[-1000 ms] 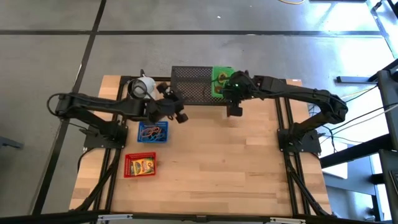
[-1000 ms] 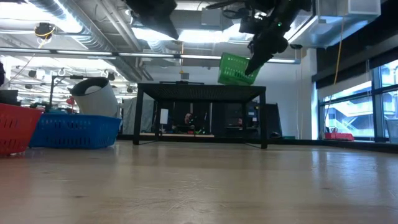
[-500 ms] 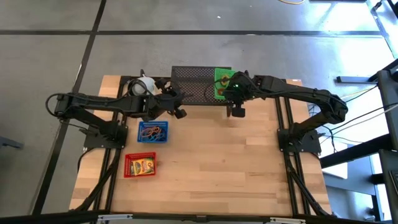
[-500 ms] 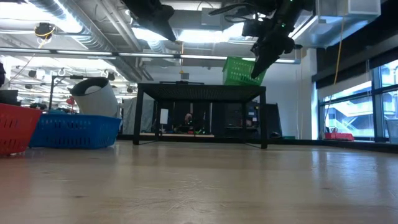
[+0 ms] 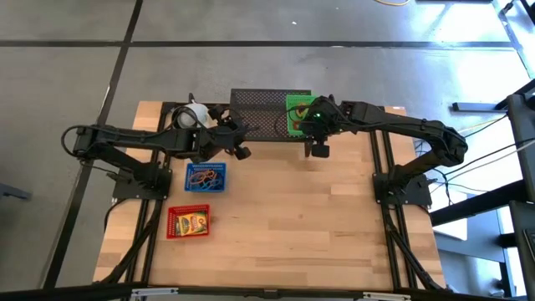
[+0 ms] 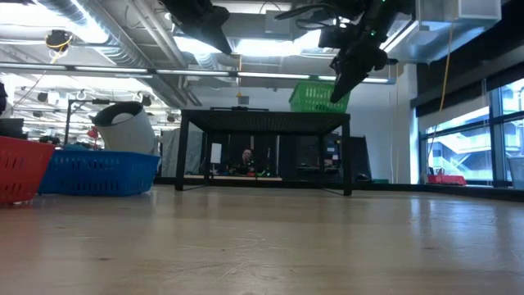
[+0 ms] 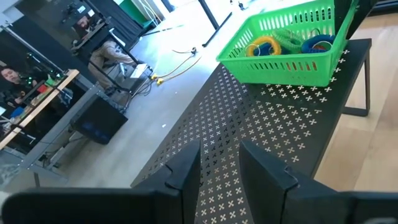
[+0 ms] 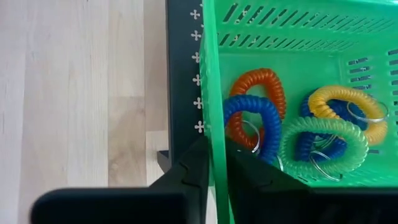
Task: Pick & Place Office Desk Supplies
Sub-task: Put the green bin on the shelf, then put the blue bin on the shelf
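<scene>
A green basket (image 5: 298, 111) holding coiled loops in orange, blue, yellow and green (image 8: 292, 124) stands level, on its bottom, on the right end of the black mesh stand (image 5: 259, 113). My right gripper (image 8: 214, 163) is shut on the basket wall that faces the table's near edge. It shows in the low view as well (image 6: 337, 88), beside the basket (image 6: 315, 97). My left gripper (image 7: 219, 163) hovers open before the stand's left part (image 7: 249, 124), with nothing between its fingers. My right gripper has the basket's near side wall (image 8: 213, 134) between its two fingers, one finger (image 8: 189, 171) outside and the other inside the basket. The fingers come slanting down from above, from the table's right. The basket's bottom is on the stand's top.
A white cup-like object (image 5: 191, 116) stands at the stand's left end. On the table's left side lie a blue basket (image 5: 206, 177) with rubber bands and a red basket (image 5: 189, 222) with a yellow crayon box. Bare wood fills the middle and right (image 5: 318, 226).
The green basket hung tilted just above the stand's right end. It has come down and levelled, and now sits flat on the stand's top. My right gripper has stayed on its wall throughout.
</scene>
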